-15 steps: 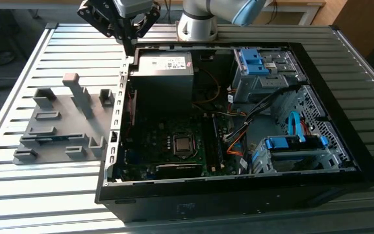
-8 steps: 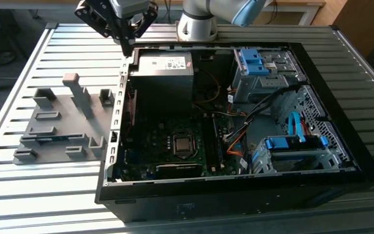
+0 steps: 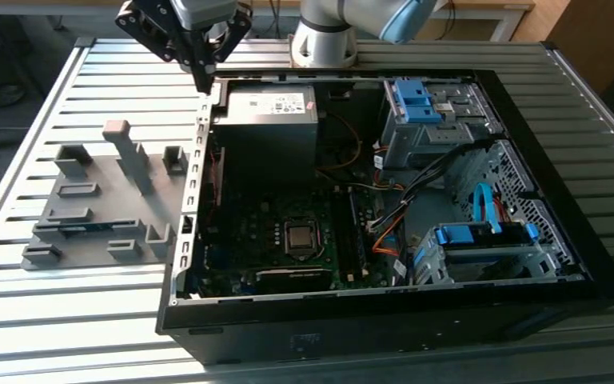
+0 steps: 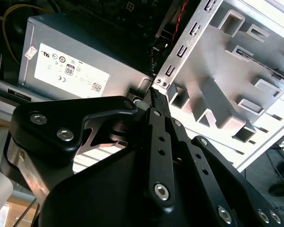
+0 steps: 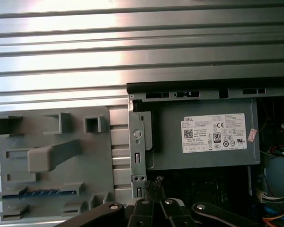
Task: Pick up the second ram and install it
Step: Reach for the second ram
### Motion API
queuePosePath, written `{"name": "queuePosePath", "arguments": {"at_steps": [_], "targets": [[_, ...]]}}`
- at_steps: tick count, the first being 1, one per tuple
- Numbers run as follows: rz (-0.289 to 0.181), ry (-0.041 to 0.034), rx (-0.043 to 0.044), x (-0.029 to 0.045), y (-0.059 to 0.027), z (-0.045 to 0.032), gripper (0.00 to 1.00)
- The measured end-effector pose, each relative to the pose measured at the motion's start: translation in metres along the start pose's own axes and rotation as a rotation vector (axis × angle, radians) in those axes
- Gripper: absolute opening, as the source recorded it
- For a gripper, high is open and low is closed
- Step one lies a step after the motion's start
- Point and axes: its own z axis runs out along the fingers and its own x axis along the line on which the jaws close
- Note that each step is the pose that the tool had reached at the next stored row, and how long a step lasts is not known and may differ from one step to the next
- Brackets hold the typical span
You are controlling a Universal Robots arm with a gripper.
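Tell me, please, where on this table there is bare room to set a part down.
Bare table slats run on the near side of the grey fixture plate in the exterior view, and again beyond it, toward the end effector. The open computer case is crowded with cables and drive bays.

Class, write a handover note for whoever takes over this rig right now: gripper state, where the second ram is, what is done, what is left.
Gripper: shut, holding nothing, hovering at the computer case edge beside the power supply.
Second ram: lying in a slot of the grey fixture plate, on the exterior view's left of the case, apart from the gripper.
Done: nothing of this step shows.
Left: the ram is not yet picked up, not yet installed.
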Motion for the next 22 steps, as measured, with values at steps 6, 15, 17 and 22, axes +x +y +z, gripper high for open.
{"name": "queuePosePath", "arguments": {"at_steps": [6,15,17,22], "targets": [[0.0,-0.0001,0.0,0.0069,-0.0006,0.0001,0.11],[0.0,-0.0001,-0.0001,0.0217,-0.0017,0.0002,0.11],[0.0,0.0,-0.0001,0.0246,-0.0019,0.0002,0.11],[0.0,-0.0001,-0.0001,0.0309,-0.0024,0.0002,0.11]]}}
